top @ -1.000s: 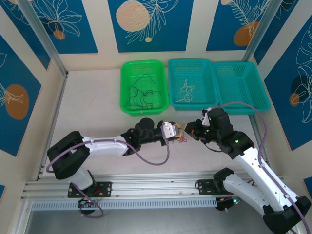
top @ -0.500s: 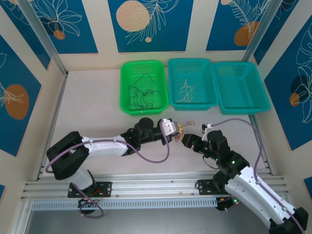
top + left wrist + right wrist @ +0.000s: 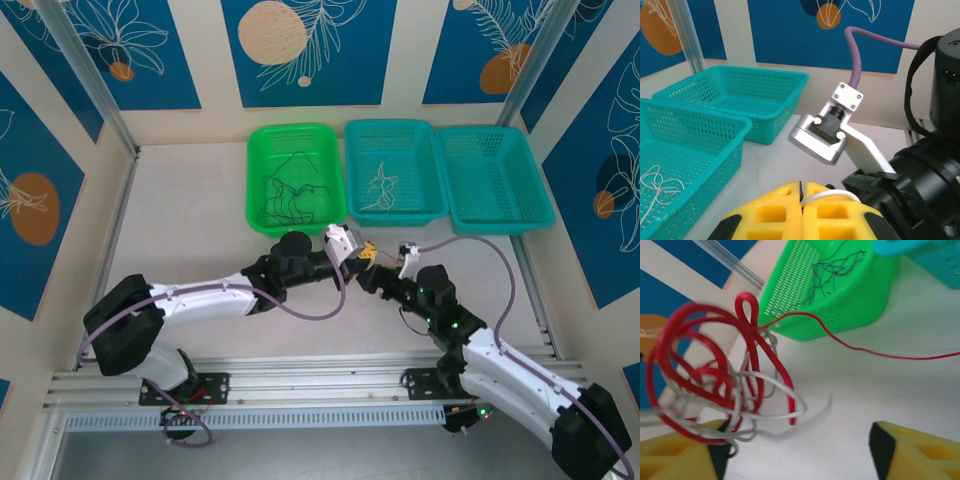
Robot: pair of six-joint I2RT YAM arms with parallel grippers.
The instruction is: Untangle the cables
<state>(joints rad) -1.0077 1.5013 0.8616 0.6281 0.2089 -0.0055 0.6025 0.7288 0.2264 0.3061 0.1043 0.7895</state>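
Red cable [image 3: 746,295]; whitish cable [image 3: 767,416]; black cables [image 3: 285,195]; green basket [image 3: 296,127]; two teal mesh baskets [image 3: 395,124]; yellow finger pads [image 3: 770,215]; blue wall panels [image 3: 340,60] patterned with orange discs and white leaf outlines.

top: above table's [image 3: 200,230] near edge | left wrist: close, faces teal baskets [image 3: 755,100] | right wrist: close, faces green basket [image 3: 840,295] | top shares both

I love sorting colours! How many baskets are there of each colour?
Green: 1, the green basket
Teal: 2, the middle teal basket and the right teal basket
Total: 3 baskets
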